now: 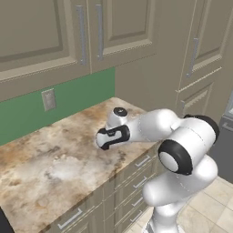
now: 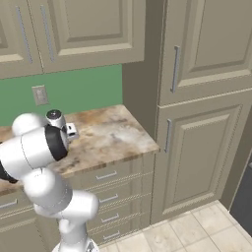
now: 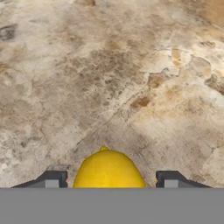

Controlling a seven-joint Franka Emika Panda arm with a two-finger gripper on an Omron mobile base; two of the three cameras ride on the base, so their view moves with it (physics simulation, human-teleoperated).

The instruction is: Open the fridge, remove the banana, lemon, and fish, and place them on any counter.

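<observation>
we see the robot's two-finger pincer [image 3: 108,179] low over the beige-brown speckled granite-look desk [image 3: 131,78], its dark tips apart on either side of the small round bright yellow lemon [image 3: 108,171]. gaps show between each tip and the fruit, so we judge the pincer loosened to leave the lemon on the desk. no containers appear near the pincer.

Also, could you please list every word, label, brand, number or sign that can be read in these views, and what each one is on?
None: no readable text anywhere.
The counter, the lemon, the cabinet doors and the wall outlet carry no lettering.
The robot arm shows no brand or number.
</observation>
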